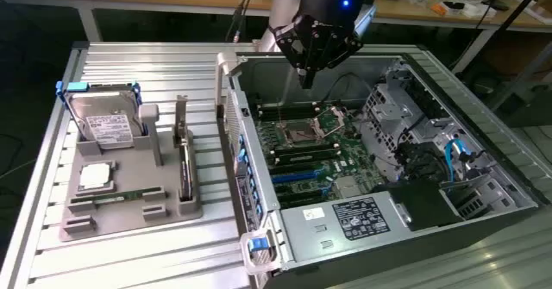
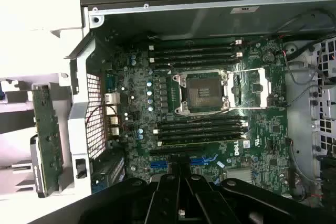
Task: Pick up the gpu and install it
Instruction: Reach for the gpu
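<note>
the gripper (image 1: 306,81), clenched on nothing, hangs over the open computer case (image 1: 233,127). the gpu (image 1: 183,166) stands on edge along the grey holder's (image 1: 129,221) case-side edge. it looks light, stiff and fragile, so grip its bare upper edge.

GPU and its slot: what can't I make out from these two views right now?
- gpu, exterior view: it stands edge-on in the grey holder, so its face and contact edge are hidden.
- Blue slots, wrist view: partly covered by the shut gripper.
- Most lettering on the motherboard, both views: too small to read.
</note>
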You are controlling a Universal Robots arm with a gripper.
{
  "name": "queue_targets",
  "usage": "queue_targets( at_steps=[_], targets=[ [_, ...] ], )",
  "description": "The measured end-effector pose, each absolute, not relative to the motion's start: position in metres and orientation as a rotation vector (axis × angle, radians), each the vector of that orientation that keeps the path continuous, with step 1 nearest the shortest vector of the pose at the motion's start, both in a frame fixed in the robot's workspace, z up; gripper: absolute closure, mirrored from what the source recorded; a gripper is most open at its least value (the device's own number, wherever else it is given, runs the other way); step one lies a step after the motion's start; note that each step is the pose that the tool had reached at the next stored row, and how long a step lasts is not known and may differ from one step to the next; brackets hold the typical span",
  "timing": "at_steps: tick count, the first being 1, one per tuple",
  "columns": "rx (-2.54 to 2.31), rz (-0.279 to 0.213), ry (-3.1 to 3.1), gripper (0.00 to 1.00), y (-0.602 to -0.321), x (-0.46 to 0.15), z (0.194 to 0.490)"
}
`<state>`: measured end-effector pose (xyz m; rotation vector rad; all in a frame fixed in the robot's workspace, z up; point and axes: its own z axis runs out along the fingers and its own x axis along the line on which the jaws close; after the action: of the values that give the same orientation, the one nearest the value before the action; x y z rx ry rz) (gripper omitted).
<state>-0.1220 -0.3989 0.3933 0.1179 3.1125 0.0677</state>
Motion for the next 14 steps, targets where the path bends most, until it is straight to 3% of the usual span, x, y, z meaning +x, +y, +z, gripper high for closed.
queue_targets(
  at_steps=[14],
  targets=[
    [0.118,0.068,3.113,0.89,-0.399,-0.149,0.392]
  ],
)
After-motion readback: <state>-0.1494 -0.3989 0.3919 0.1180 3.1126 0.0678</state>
